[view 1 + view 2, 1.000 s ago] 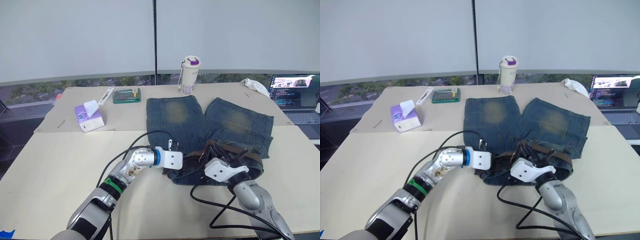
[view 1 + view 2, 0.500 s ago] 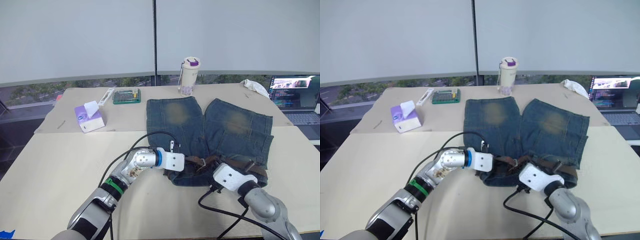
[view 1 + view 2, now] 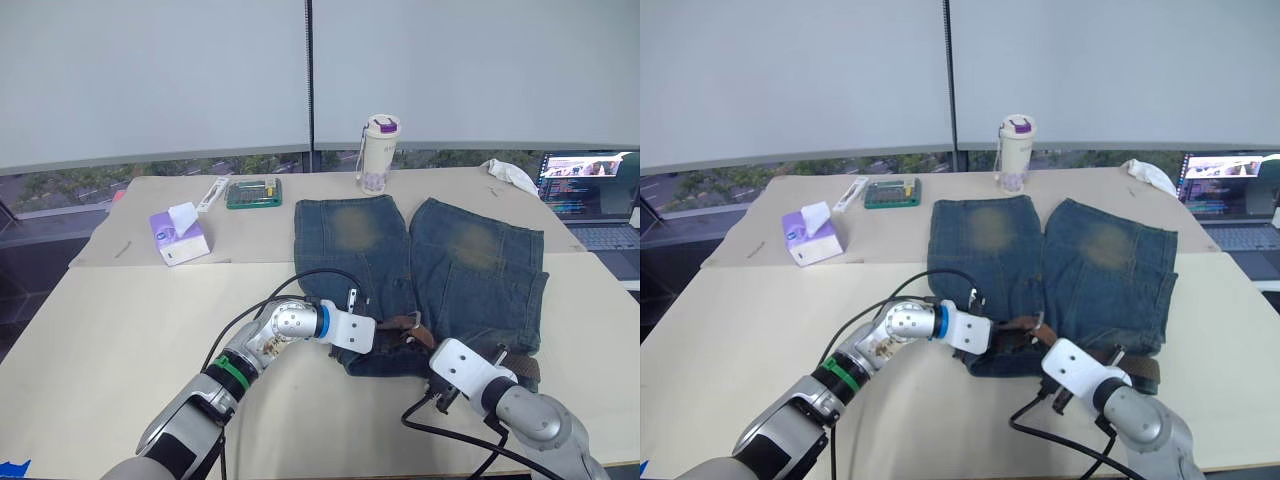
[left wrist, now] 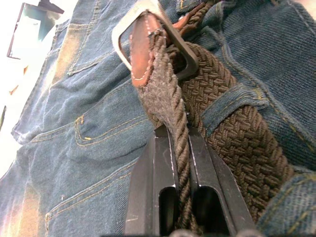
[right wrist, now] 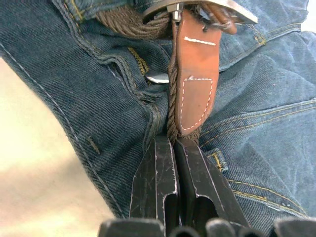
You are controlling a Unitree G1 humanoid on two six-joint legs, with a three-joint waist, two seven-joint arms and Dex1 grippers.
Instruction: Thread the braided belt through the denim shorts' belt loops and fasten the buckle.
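The braided belt (image 4: 232, 143) runs left to right along the waistband of the denim shorts (image 3: 470, 260), under a belt loop (image 4: 232, 98), at the shorts' near edge. My left gripper (image 4: 173, 143) clamps the belt on edge just behind the buckle (image 4: 148, 29). My right gripper (image 5: 173, 143) pinches its leather-tipped end (image 5: 196, 84).
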